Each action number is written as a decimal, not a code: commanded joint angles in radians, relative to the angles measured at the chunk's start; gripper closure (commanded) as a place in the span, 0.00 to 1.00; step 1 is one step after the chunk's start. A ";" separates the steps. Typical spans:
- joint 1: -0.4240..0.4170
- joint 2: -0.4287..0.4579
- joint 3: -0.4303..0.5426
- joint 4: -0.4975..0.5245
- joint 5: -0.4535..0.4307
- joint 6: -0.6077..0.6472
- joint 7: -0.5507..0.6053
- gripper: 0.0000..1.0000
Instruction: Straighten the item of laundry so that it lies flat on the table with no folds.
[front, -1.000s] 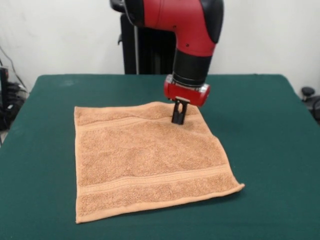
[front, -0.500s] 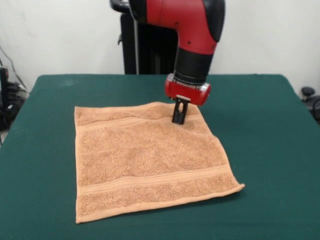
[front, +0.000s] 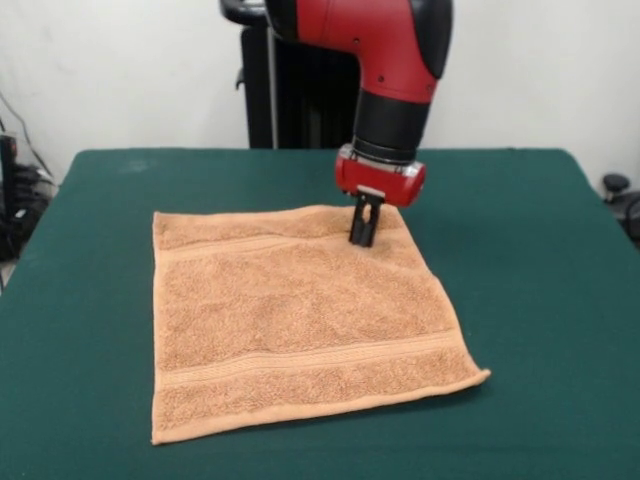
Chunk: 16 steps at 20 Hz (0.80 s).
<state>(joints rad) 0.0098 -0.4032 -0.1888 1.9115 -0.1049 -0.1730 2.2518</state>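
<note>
The item of laundry (front: 290, 320), a square orange-tan terry towel with woven band stripes near its far and near edges, lies spread on the dark green table (front: 530, 300). It looks nearly flat, with a slight ripple at its far right corner. My gripper (front: 363, 238) comes straight down onto that far right corner, its black fingers close together and pressed into the cloth, seemingly shut on a pinch of towel. The near right corner (front: 478, 376) sticks out a little.
A black pedestal column (front: 290, 90) stands behind the table's far edge. Green tabletop stretches wide to the right of the towel and in a strip along its left side.
The gripper has shifted slightly to the right, drawing the towel's far edge with it; the far left corner has slid a little rightward.
</note>
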 joint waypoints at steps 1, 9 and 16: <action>0.032 0.026 0.188 0.172 0.033 0.001 0.220 1.00; 0.000 0.015 0.201 0.203 0.014 -0.017 0.197 1.00; -0.004 0.013 0.206 0.215 0.020 -0.023 0.192 1.00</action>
<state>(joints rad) 0.0062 -0.4332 -0.1376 2.0344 -0.1038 -0.2087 2.2518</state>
